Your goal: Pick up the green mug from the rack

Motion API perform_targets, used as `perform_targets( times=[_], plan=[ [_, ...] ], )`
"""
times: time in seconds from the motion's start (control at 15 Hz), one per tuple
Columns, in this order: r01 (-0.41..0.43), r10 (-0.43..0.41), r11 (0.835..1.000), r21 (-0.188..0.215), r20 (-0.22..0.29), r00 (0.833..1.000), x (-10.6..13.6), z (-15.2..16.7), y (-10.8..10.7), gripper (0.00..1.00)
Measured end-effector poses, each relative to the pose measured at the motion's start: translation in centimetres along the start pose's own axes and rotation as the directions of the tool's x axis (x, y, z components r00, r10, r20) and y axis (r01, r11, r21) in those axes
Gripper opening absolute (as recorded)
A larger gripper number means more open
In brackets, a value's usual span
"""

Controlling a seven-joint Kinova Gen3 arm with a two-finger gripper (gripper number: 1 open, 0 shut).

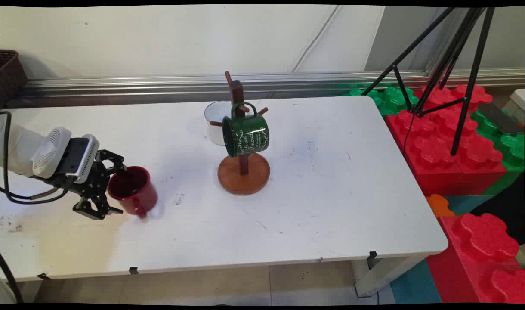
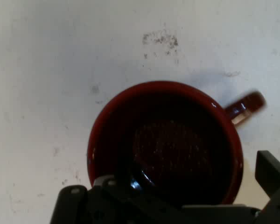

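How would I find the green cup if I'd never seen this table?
Look to the middle of the white table for the wooden mug stand. The green mug hangs from a peg on it, tilted. It alone has white lettering; the red mug has none.

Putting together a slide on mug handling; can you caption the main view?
Gripper at the rim of a tilted red mug, left of a wooden mug tree holding a green mug.

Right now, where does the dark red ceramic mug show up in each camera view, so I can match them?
Main view: the dark red ceramic mug is at the white table's left, tilted, at the hand.
Hand view: the mug fills the centre, seen into its mouth, handle at right.
Shared landmark: dark scuff marks on the table beside the mug.
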Motion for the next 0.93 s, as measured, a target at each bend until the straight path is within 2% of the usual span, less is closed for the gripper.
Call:
perform_targets(
  times=[0.4,0.93],
  plan=[
    [0.036,-0.036,0.999,-0.005,-0.021,0.999,0.2,-0.5,0.0,1.00],
    [0.093,-0.095,0.995,-0.031,-0.072,0.993,0.6,-3.2,-0.1,1.00]
  ],
)
